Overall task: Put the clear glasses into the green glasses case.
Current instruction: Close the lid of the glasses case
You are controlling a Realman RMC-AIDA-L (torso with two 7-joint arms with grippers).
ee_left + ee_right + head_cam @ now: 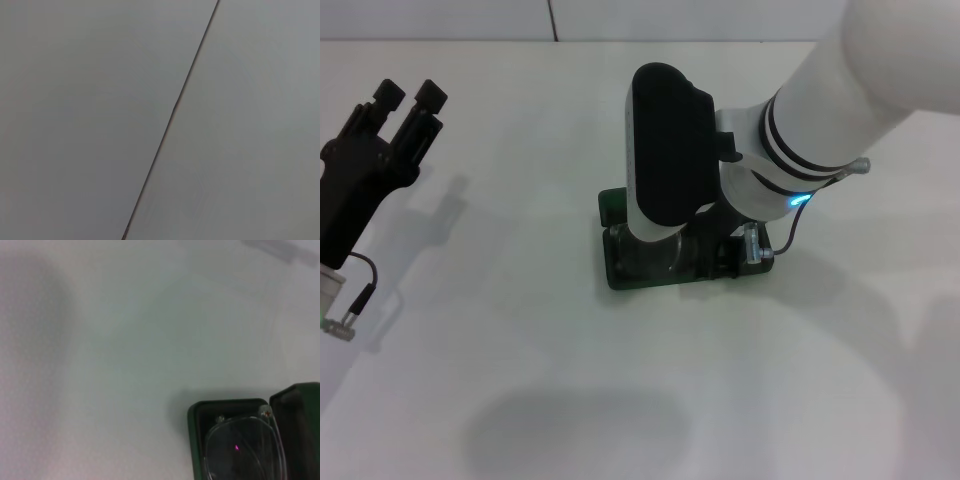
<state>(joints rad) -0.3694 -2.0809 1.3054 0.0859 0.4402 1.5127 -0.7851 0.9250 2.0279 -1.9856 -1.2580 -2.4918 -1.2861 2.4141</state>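
The green glasses case (616,272) lies open in the middle of the white table. In the right wrist view its tray (192,416) holds the clear glasses (241,441), lying inside, with the lid (300,405) standing open beside them. From the head view the glasses (645,256) show only as a pale glint inside the case. My right gripper (708,250) is low over the case, hidden under its own wrist. Far to the left, my left gripper (409,96) is raised and open, holding nothing.
The white table (520,380) stretches all round the case. Its back edge (440,40) meets a wall with a dark seam (170,120), which fills the left wrist view. A thin cable (362,288) hangs from the left arm.
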